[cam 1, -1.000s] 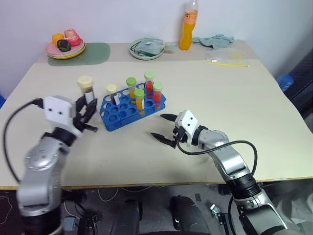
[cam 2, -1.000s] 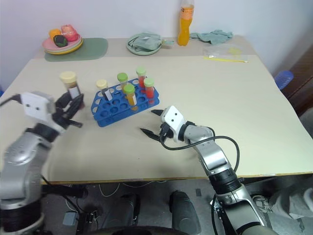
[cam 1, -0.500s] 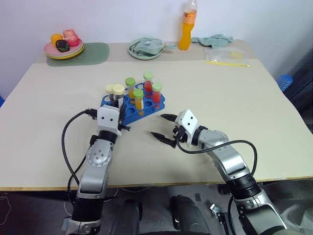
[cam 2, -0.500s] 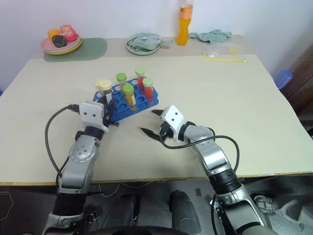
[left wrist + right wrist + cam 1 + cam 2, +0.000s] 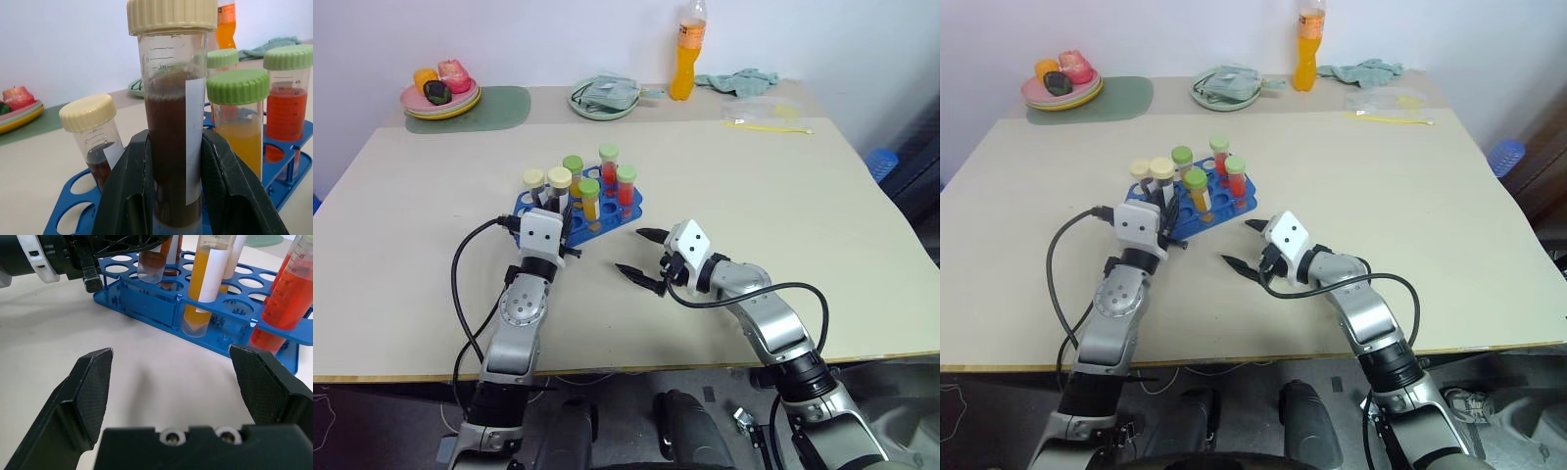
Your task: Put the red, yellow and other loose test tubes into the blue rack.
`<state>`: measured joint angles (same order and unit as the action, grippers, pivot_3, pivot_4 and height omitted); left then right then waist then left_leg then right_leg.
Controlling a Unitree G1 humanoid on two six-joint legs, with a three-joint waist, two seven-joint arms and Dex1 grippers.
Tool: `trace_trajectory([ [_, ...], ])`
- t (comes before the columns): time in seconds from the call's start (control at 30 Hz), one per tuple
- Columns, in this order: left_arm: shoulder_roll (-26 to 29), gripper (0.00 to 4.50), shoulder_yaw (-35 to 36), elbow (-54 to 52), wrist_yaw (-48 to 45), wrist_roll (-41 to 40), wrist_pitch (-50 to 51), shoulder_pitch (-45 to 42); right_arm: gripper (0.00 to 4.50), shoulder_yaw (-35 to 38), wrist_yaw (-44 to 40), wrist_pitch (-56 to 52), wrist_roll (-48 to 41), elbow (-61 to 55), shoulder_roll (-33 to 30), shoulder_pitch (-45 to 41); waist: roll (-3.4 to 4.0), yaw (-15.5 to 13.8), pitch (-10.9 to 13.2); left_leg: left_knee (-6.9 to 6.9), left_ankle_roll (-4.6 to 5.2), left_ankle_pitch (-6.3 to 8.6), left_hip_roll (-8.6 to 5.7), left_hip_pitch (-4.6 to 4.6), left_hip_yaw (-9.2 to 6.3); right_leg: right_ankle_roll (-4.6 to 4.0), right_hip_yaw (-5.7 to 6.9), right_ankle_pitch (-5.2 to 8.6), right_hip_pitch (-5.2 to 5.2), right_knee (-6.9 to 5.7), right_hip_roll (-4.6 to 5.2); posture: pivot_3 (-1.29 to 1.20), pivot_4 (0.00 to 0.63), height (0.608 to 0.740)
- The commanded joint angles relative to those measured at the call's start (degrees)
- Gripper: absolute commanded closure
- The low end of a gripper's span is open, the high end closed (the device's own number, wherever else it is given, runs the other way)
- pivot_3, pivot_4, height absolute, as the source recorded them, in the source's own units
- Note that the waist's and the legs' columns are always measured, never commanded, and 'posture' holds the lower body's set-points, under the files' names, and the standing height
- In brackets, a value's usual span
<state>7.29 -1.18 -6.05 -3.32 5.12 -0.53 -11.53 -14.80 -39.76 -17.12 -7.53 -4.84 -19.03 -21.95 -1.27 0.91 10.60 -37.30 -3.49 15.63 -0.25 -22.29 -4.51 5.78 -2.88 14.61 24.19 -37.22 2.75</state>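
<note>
So the brown tube point(image 5: 172, 142) with the cream cap is pinched upright between the left gripper's point(image 5: 171, 196) fingers point(image 5: 128, 191), gripped low on the body so the capped end stays free above them; its bottom looks to be sitting right at a hole of the blue rack point(image 5: 530, 233), which is probably why it's held so vertical, though how deep it's gone can't be told; just beyond the fingers another cream-capped tube point(image 5: 96, 139) is already seated, with the yellow tube point(image 5: 238, 125) and red tube point(image 5: 287, 100) off to the other side; the right gripper point(image 5: 640, 255) is parked just beside the rack's near edge, fingers point(image 5: 93, 387) spread wide and empty above the worktop point(image 5: 783, 206), likely kept ready for steadying.
</note>
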Motion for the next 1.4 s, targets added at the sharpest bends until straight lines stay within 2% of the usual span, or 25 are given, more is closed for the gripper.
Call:
trace_trajectory([
  [0.03,0.77,3.75,0.46,-2.38,-0.14,0.45,1.11,2.38,0.3,0.39,0.12,0.58,-0.39,-3.24,0.34,0.2,0.01,0.01,-0.01,0.0,0.0,0.0,0.0,0.0,0.0,0.0,0.0,0.0,0.0,-0.01,0.0,0.0,0.15,0.74],
  [0.23,1.62,3.75,0.82,-3.49,0.14,0.83,1.84,3.17,0.3,0.13,-0.01,0.91,-0.25,-2.97,0.44,0.3,0.03,-0.07,-0.02,0.0,0.0,0.0,0.0,0.01,0.0,0.0,0.0,0.0,-0.01,0.0,0.0,0.0,0.15,0.74],
  [0.53,-0.58,3.75,0.32,-0.3,-0.69,-1.35,1.75,0.56,0.3,-0.07,0.19,1.0,-0.08,-3.09,0.46,0.34,0.03,-0.11,-0.02,-0.01,0.0,0.0,0.0,0.01,0.0,0.0,0.0,0.0,-0.03,0.0,0.0,0.0,0.15,0.74],
  [0.9,-1.62,3.75,0.79,-0.04,-0.86,-1.88,1.66,1.74,0.3,-0.03,0.27,0.95,-0.1,-3.31,0.29,0.34,0.04,-0.11,-0.03,-0.01,0.0,0.0,0.0,0.01,0.0,0.0,0.0,0.0,-0.03,0.0,0.0,0.0,0.15,0.74],
  [0.93,-1.67,2.69,0.85,0.02,-0.88,-1.97,1.59,1.83,0.3,-0.01,0.21,0.97,-0.14,-3.27,0.28,0.3,0.04,-0.11,-0.03,-0.01,0.0,0.0,0.0,0.01,0.0,0.0,0.0,0.0,-0.03,0.0,0.0,0.0,0.15,0.74],
  [1.0,-1.88,1.85,1.05,0.13,-0.26,-1.79,1.24,2.13,0.3,-0.01,0.05,1.05,-0.19,-3.14,0.24,0.2,0.04,-0.09,-0.03,-0.01,0.0,0.0,0.0,0.01,0.0,0.0,0.0,0.0,-0.03,0.0,0.0,0.0,0.15,0.74],
  [1.03,-2.15,1.2,1.32,0.17,0.3,-1.8,1.14,2.29,0.3,0.0,-0.05,1.09,-0.22,-3.05,0.21,0.15,0.04,-0.09,-0.02,-0.01,0.0,0.0,0.0,0.01,0.0,0.0,0.0,0.0,-0.03,0.01,0.0,0.0,0.15,0.74],
  [1.07,-2.36,0.87,1.62,0.18,0.69,-1.96,1.1,2.43,0.3,-0.04,-0.08,1.1,-0.21,-2.99,0.23,0.09,0.04,-0.09,-0.02,-0.01,0.0,0.0,0.0,0.01,-0.01,0.0,0.0,0.0,-0.03,0.0,-0.01,0.0,0.15,0.74],
  [1.1,-2.49,0.32,1.88,0.13,0.97,-2.18,1.08,2.57,0.3,-0.09,-0.13,1.11,-0.19,-2.93,0.25,0.03,0.04,-0.1,-0.03,-0.01,0.0,0.0,0.0,0.01,-0.03,0.0,0.01,0.0,-0.03,0.0,-0.02,0.0,0.15,0.74],
  [1.13,-2.5,0.03,2.05,0.06,1.09,-2.37,1.01,2.68,0.3,-0.14,-0.17,1.1,-0.17,-2.91,0.28,-0.01,0.04,-0.11,-0.03,-0.01,0.0,0.0,0.01,0.01,-0.03,0.0,0.01,0.0,-0.03,0.0,-0.02,0.0,0.15,0.74],
  [1.3,-2.42,0.03,4.1,-3.73,1.19,-4.18,0.84,4.86,0.3,0.11,-0.56,1.01,-0.28,-3.49,-0.21,0.12,0.04,0.03,-0.03,-0.01,0.0,0.0,0.0,0.01,-0.02,0.0,0.01,0.0,-0.03,0.0,-0.02,0.0,0.15,0.74],
  [1.4,0.45,0.03,7.51,-10.68,-1.26,-7.07,2.79,9.02,0.3,1.59,-2.04,0.23,-1.29,-5.14,-2.26,0.24,0.04,0.08,-0.02,0.0,0.0,0.0,0.02,0.01,-0.02,0.0,0.0,0.0,-0.02,0.01,-0.02,0.0,0.15,0.74],
])
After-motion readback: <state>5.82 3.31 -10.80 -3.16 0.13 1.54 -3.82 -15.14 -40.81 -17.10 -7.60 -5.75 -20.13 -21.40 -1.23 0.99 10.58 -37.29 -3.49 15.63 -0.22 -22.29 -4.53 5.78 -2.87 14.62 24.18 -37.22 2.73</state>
